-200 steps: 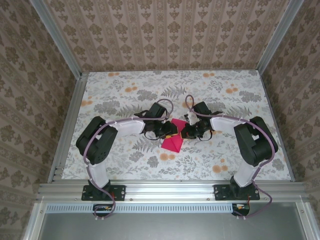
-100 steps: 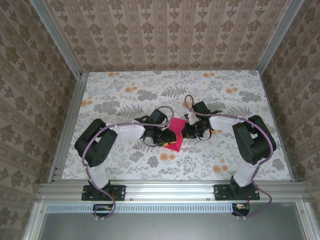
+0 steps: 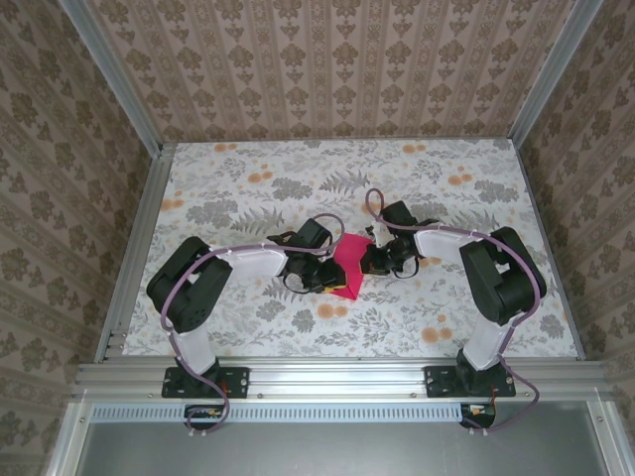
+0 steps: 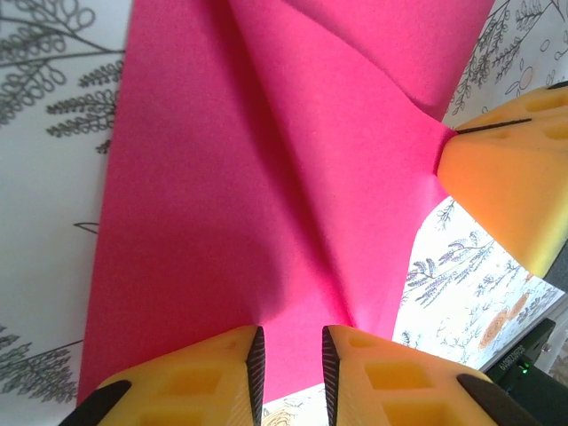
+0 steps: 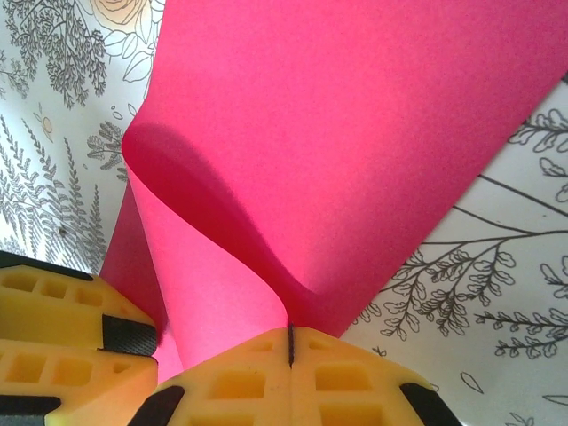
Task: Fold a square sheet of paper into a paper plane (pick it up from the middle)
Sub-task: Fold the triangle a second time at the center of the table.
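The table wears a tablecloth point(image 3: 248, 169) printed with grey ferns and orange flowers; a beige patterned wallpaper point(image 3: 327, 69) covers the walls on the far side, the left and the right; an aluminium frame point(image 3: 129, 248) runs along the table's edges and up the corners. Both arms reach in from the near edge and meet over the middle of the cloth, and between them lies the square sheet of paper point(image 3: 347, 266), magenta-pink and plain, no longer flat; one part rests on the cloth while another rises and curls over in a soft roll, with a crease running across it. The right gripper point(image 5: 290, 342) is closed tight, its yellow fingers pressed together with only a dark seam between them, and the right-hand edge of the paper is pinched in that seam; the sheet bends up out of the grip and arches away over the cloth. The left gripper point(image 4: 290, 355) stands a little apart, a narrow gap between its two yellow fingers point(image 4: 390, 382); the fingertips sit at the near edge of the sheet, with flat pink paper visible through the gap; whether they press on the paper I cannot tell. The two grippers are close beside each other, one on either side of the sheet.
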Tool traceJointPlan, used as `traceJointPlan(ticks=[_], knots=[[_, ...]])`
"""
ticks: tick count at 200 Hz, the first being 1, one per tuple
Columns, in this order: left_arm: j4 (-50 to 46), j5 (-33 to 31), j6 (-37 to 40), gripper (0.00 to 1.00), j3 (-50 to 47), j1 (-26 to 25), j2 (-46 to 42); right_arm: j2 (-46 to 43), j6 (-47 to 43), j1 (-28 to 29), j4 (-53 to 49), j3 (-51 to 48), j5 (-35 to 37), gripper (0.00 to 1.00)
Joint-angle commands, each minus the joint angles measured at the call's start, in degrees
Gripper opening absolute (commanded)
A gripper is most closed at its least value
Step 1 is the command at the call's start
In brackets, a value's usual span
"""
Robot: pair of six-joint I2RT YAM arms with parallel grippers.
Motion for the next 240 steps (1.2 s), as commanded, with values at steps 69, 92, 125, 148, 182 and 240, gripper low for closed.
traceJointPlan(ticks=[69, 92, 125, 148, 182, 240], knots=[[-3.3, -0.9, 2.4, 0.23, 0.5, -0.5, 0.0, 2.6, -1.0, 0.7, -1.8, 2.9, 1.0, 0.06], [-3.6, -1.1, 2.4, 0.23, 0.6, -0.5, 0.0, 2.7, -1.1, 0.8, -1.9, 3.1, 1.7, 0.06], [-3.8, -1.2, 2.4, 0.22, 0.6, -0.5, 0.0, 2.8, -1.1, 0.8, -2.3, 3.1, 3.1, 0.06], [-3.8, -1.2, 2.5, 0.22, 0.6, -0.4, 0.0, 3.1, -1.1, 0.8, -2.4, 3.4, 3.7, 0.06], [-3.8, -1.1, 2.7, 0.22, 0.8, -0.5, 0.0, 3.9, -1.2, 0.9, -2.3, 3.9, 3.2, 0.06], [-4.0, -1.0, 2.9, 0.22, 1.0, -0.5, 0.2, 3.6, -1.5, 0.8, -1.1, 3.8, 0.6, 0.06]])
